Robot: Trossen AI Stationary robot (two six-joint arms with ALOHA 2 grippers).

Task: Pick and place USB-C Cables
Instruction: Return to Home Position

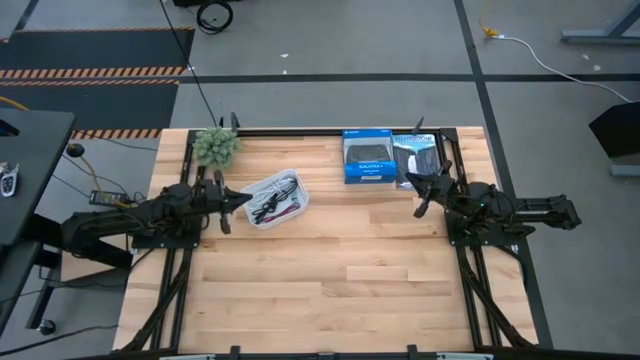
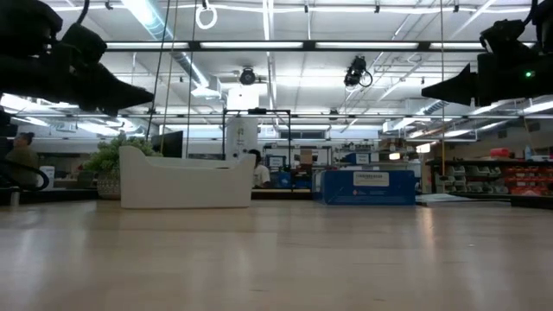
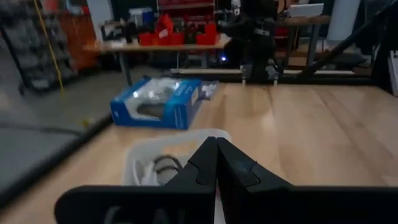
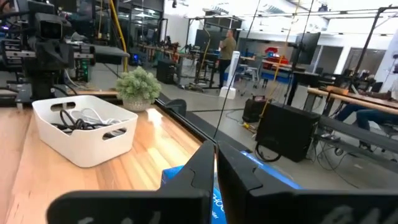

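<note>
The USB-C cables lie bundled in a white bin (image 1: 275, 200); black, white and dark red strands (image 1: 277, 207) show from above, and black and white coils (image 4: 81, 119) show in the right wrist view. I cannot make out a grey-blue one. My left gripper (image 1: 236, 200) hovers just left of the bin, shut and empty, its fingertips (image 3: 216, 163) pointing over the bin's near rim (image 3: 177, 138). My right gripper (image 1: 420, 196) hangs above the table's right side near the retail box, also shut and empty, seen as (image 4: 216, 157). Both are raised off the table in the low view.
A blue-and-black retail box and a flat item sit at the far edge. A small potted plant (image 1: 216, 145) stands at the far left corner, behind the bin. The near half of the wooden table (image 1: 340, 290) is bare. People stand in the room beyond.
</note>
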